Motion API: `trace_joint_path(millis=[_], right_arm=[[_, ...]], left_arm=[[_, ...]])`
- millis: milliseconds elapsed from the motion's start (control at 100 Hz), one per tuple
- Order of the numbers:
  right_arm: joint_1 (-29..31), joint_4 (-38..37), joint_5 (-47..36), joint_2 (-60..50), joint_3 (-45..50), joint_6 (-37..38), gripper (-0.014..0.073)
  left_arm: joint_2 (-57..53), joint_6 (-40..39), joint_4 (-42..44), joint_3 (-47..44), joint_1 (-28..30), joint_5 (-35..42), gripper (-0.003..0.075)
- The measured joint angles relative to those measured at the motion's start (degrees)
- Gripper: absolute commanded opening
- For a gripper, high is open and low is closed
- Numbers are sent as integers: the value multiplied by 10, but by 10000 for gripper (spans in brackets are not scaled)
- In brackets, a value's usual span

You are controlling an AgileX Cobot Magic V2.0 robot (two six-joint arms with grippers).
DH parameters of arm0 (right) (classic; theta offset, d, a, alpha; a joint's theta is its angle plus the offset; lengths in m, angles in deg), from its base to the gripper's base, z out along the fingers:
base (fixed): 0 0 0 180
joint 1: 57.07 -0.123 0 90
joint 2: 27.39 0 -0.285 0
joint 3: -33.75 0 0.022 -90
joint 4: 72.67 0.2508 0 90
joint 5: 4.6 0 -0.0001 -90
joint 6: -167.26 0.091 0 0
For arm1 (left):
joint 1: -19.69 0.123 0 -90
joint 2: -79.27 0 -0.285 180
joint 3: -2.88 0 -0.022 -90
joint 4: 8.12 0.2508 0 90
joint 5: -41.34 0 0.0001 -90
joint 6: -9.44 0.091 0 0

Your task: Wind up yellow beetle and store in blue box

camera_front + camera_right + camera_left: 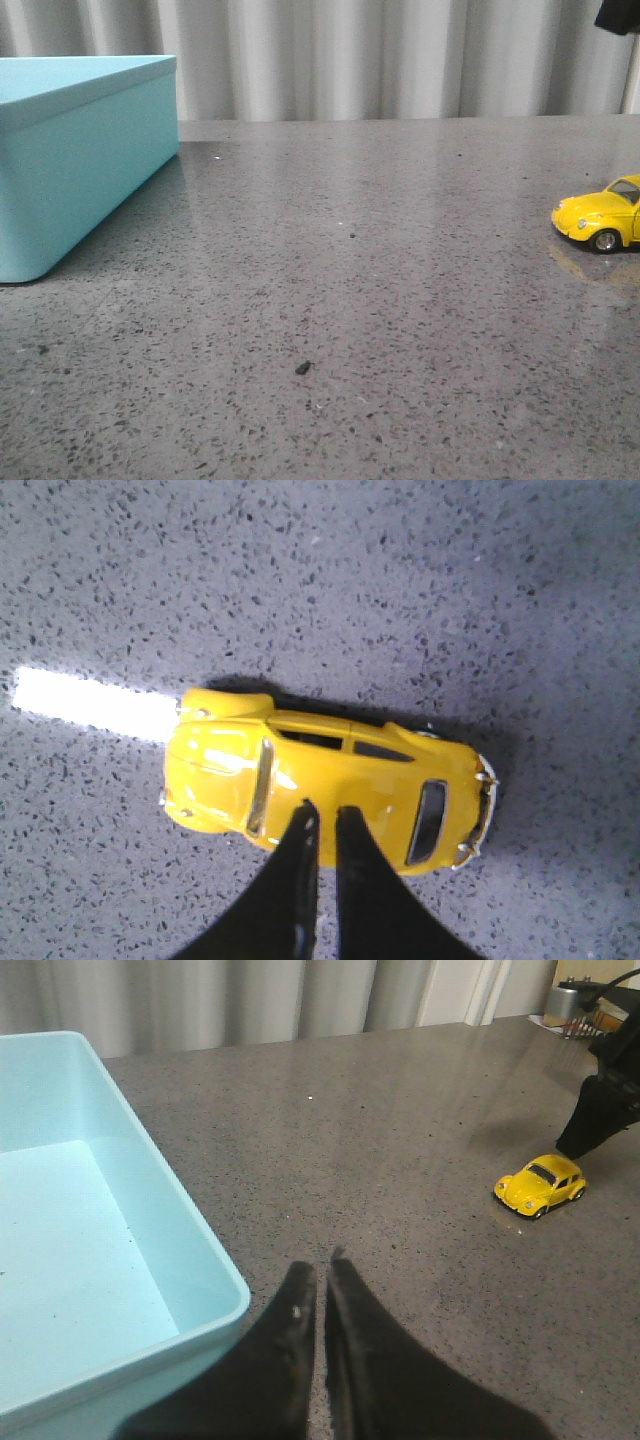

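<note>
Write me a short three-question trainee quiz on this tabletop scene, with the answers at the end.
1. True or false: the small glossy yellow toy beetle car already lies inside the large light turquoise rectangular box.
2. Which claw hangs over the car's roof: left or right?
3. Multiple choice: the inside of the box looks A) filled with cars, B) bare apart from a few specks, C) covered by a lid.

Key:
1. False; the car stands on the grey speckled table, far from the box.
2. The right claw, fingers nearly together; the left claw is beside the box.
3. B
</note>
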Motion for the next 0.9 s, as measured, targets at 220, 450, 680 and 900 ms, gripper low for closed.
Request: trace_joint_path(millis=[220, 450, 680, 900], right_arm=[[0, 14, -12, 4, 0, 0, -41], [0, 23, -13, 4, 0, 0, -41], [0, 25, -13, 4, 0, 0, -41], [0, 25, -13, 17, 0, 0, -41]], left_arm=[[0, 0, 1, -4, 0, 12, -21], [0, 0, 1, -24, 0, 19, -21], [0, 0, 1, -25, 0, 27, -21], [0, 0, 1, -25, 0, 30, -21]])
